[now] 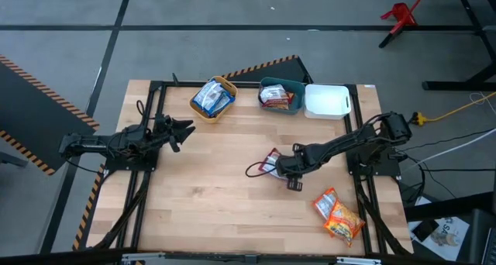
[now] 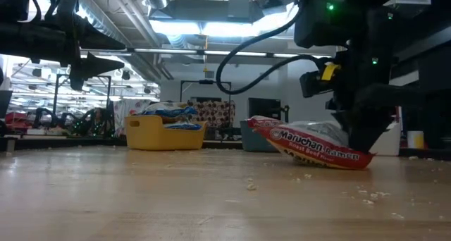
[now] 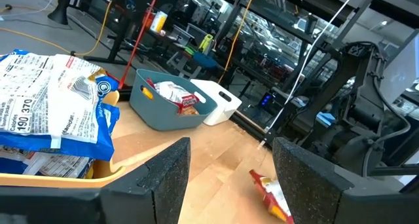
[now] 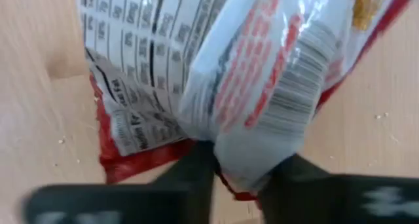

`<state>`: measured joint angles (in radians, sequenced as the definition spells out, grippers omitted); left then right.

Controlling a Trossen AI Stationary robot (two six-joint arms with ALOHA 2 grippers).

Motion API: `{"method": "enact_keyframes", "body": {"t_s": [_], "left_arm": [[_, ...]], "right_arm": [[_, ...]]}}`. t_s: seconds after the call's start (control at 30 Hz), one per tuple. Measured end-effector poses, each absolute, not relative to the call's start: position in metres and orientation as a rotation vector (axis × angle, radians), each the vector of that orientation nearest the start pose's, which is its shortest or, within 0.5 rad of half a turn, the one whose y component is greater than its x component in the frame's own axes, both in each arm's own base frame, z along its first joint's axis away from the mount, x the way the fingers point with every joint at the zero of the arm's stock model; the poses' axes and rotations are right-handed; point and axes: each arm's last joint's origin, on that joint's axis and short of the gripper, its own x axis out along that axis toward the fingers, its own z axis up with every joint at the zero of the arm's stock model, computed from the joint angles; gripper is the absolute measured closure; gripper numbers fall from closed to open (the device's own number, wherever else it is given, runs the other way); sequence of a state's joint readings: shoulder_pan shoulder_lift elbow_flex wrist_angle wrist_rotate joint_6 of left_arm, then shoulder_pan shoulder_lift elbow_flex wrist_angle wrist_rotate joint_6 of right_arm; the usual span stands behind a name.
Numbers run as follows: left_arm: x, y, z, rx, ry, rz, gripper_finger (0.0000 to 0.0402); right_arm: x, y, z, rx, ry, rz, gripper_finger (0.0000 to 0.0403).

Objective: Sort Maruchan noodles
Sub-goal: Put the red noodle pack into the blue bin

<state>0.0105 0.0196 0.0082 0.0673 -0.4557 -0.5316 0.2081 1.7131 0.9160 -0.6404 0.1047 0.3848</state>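
A dark red Maruchan packet (image 1: 270,161) sits at mid-table, right of centre, with my right gripper (image 1: 282,166) shut on it. The low view shows this packet (image 2: 310,146) tilted. Blue-and-white packets (image 1: 211,98) fill the yellow bin (image 1: 225,84) at the far edge. Another red packet (image 1: 276,98) lies in the teal bin (image 1: 293,85). Orange-yellow packets (image 1: 339,212) lie on the table near its right near corner. My left gripper (image 1: 184,129) hovers open at the left, just short of the yellow bin (image 3: 59,178). My right gripper (image 4: 241,175) pinches the red packet's end seam (image 4: 243,164) between its two fingers (image 4: 196,175), coming from the table's right side and slanting down. The packet (image 2: 310,146) is tilted, its free end raised and its lower edge (image 2: 331,163) on the table.
The white bin (image 1: 327,101) stands beside the teal one at the far right edge. A black cable loop (image 1: 254,170) hangs in the air above the held packet. Crumbs (image 2: 366,193) dot the wood. Bare wood spreads over the near left part of the table (image 1: 201,211).
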Motion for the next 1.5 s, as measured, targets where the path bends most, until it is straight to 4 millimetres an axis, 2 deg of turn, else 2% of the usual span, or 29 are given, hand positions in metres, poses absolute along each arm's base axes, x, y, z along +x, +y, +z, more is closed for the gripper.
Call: {"method": "enact_keyframes", "body": {"t_s": [0.03, 0.1, 0.27, 0.43, 0.67, 0.77, 0.93, 1.13, 1.33, 1.5], "left_arm": [[0.095, 0.014, 0.171, -0.534, -0.178, 0.441, 0.0189], [0.095, 0.014, 0.171, -0.534, -0.178, 0.44, 0.0189], [0.095, 0.014, 0.171, -0.534, -0.178, 0.44, 0.0189], [0.095, 0.014, 0.171, -0.535, -0.178, 0.44, 0.0189], [0.095, 0.014, 0.171, -0.536, -0.178, 0.44, 0.0189], [0.095, 0.014, 0.171, -0.54, -0.179, 0.44, 0.0189], [0.095, 0.014, 0.171, -0.542, -0.18, 0.44, 0.0189], [0.095, 0.014, 0.171, -0.537, -0.179, 0.44, 0.0189], [0.095, 0.014, 0.171, -0.524, -0.177, 0.444, 0.0189], [0.095, 0.014, 0.171, -0.524, -0.178, 0.447, 0.0189]], "right_arm": [[0.279, 0.056, 0.136, 0.093, 1.409, -0.189, 0.0365], [0.278, 0.056, 0.137, 0.094, 1.405, -0.187, 0.0388], [0.277, 0.055, 0.143, 0.083, 1.384, -0.207, 0.0371], [0.281, 0.05, 0.168, 0.031, 1.352, -0.192, 0.0396], [0.291, 0.021, 0.206, -0.095, 1.333, -0.22, 0.0398], [0.296, -0.002, 0.224, -0.188, 1.349, -0.233, 0.0399], [0.302, -0.055, 0.256, -0.28, 1.337, -0.279, 0.0399], [0.29, -0.127, 0.283, -0.384, 1.338, -0.311, 0.04], [0.269, -0.185, 0.289, -0.408, 1.308, -0.347, 0.0401], [0.258, -0.214, 0.281, -0.351, 1.295, -0.334, 0.0401]]}}
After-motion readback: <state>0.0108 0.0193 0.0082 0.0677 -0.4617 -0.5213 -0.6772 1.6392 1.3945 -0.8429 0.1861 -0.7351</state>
